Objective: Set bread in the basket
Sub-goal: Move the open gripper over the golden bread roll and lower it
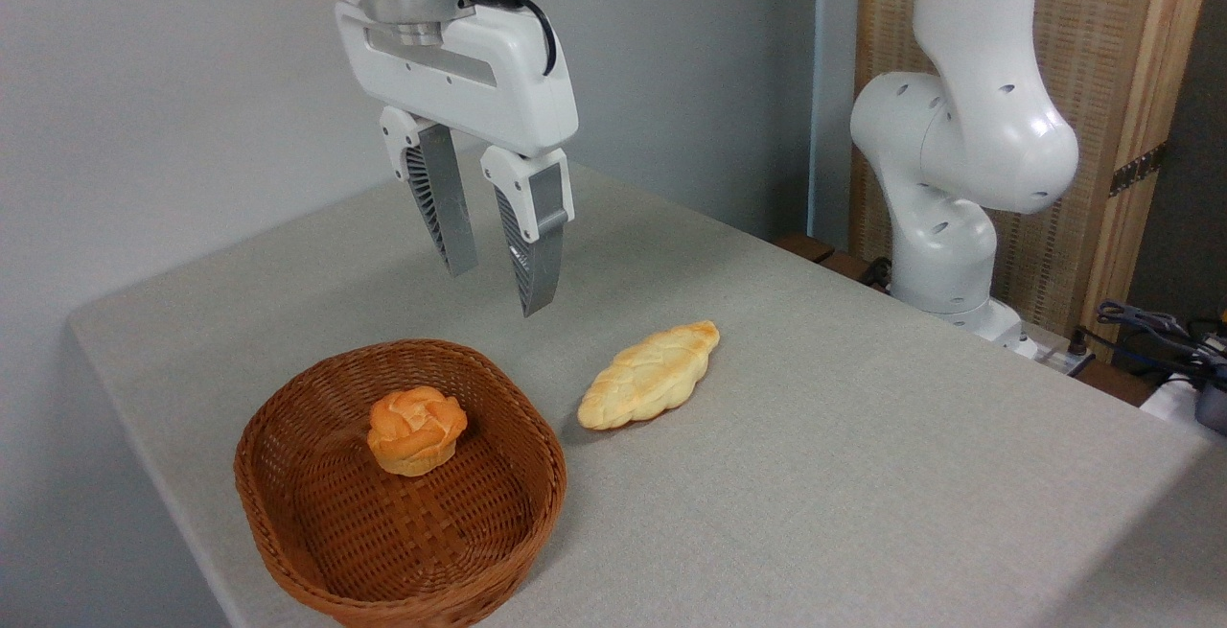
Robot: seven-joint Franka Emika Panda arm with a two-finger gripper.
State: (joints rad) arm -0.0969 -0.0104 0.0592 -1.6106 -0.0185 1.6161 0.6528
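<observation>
orange bun [416, 430] in basket [288, 532]; bread [649, 375] beside on table [863, 475].

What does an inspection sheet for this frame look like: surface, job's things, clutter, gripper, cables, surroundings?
Surface: grey cloth-covered table.
Job's things: braided loaf lies on the table, right of the wicker basket, apart from it.
Clutter: rose-shaped bun inside the basket.
Gripper: gripper open, empty, hanging above the basket's far rim.
Cables: black cable on the gripper body; wires at far right.
Surroundings: arm base, wooden panel, grey wall.
</observation>
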